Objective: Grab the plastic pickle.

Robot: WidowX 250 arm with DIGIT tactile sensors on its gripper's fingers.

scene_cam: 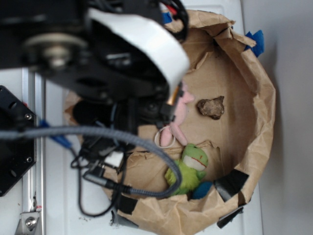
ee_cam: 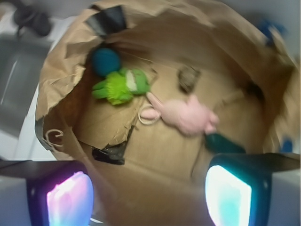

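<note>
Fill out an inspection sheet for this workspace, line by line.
Surface: crumpled brown paper bin patched with black tape, on a white table.
Job's things: plastic pickle, dark green, lies on the bin floor beside the pink plush; only the wrist view shows it, partly cut off by the right fingertip.
Clutter: pink plush, green frog plush, blue ball, brown rock-like piece, white ring.
End effector: open, above the bin, both lit pads apart, holding nothing.
Cables: grey braided cable and black wires hang over the bin's near edge.
Surroundings: metal rail, blue tape on the rim.
</note>
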